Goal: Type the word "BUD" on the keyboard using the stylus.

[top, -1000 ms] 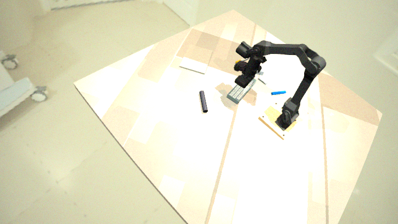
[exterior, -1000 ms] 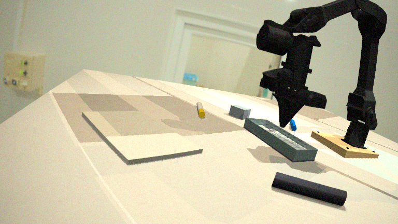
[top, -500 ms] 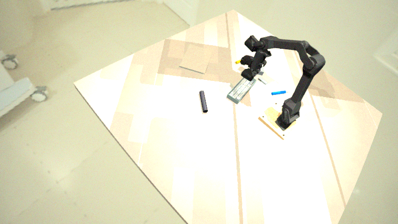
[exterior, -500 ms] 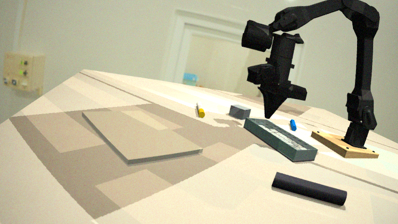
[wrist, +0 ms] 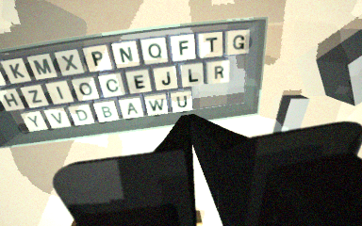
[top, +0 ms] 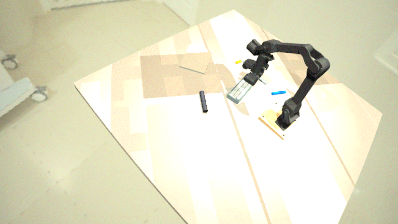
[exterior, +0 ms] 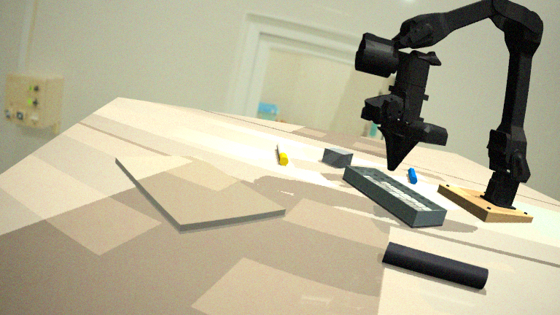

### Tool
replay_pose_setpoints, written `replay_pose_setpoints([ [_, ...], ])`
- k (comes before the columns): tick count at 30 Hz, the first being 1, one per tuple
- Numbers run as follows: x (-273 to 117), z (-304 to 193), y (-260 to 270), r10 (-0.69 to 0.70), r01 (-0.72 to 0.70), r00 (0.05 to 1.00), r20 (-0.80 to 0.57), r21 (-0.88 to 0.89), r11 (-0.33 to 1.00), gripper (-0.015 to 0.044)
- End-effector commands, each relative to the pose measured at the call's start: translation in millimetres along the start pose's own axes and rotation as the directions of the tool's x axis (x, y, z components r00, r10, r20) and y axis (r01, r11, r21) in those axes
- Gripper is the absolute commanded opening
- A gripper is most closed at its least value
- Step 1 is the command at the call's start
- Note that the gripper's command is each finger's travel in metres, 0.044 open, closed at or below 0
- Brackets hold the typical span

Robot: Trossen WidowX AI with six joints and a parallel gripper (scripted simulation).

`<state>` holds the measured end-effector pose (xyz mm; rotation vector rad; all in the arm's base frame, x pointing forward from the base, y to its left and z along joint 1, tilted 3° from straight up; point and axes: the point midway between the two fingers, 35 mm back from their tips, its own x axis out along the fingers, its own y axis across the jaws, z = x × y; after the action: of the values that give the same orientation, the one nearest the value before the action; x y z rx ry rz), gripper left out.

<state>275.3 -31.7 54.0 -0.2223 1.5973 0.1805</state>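
Observation:
The dark grey keyboard point(top: 232, 98) point(exterior: 429, 217) point(wrist: 253, 71) has white letter keys. In the wrist view, B point(wrist: 106, 111), U point(wrist: 181, 100) and D point(wrist: 81, 114) are in the nearest row. My gripper point(exterior: 391, 168) point(wrist: 188, 121) is shut with nothing between its fingers. Its tips point down above the keyboard and appear just below U in the wrist view; its fingertips are hidden in the top view. A slim grey stick point(top: 264, 81) point(wrist: 290, 113) lies beside the keyboard, outside the gripper. I cannot tell for certain whether it is the stylus.
A grey block point(exterior: 337, 157) point(wrist: 334, 71) is near the keyboard. A blue rod point(top: 278, 92) point(exterior: 412, 176), a yellow-ended pen-like thing point(top: 238, 61) point(exterior: 283, 158), a black cylinder point(top: 203, 101) point(exterior: 435, 265) and a flat board point(top: 196, 62) point(exterior: 197, 200) lie around it. My wooden base point(top: 271, 125) point(exterior: 475, 208) is nearby.

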Motion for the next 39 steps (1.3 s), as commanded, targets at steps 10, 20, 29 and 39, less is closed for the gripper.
replay_pose_setpoints([
  [10, -0.6, -6.3, 15.6, -0.002, 0.001, 1.0, 0.008, 0.007, 1.0, 0.0],
  [20, -0.4, -7.0, 87.3, 0.006, -0.006, 1.0, 0.008, 0.006, 1.0, 0.0],
  [29, -10.2, -6.0, 87.2, 0.006, -0.006, 1.0, 0.008, 0.006, 1.0, 0.0],
  [39, -58.0, -6.2, 86.6, 0.006, -0.006, 1.0, 0.008, 0.006, 1.0, 0.0],
])
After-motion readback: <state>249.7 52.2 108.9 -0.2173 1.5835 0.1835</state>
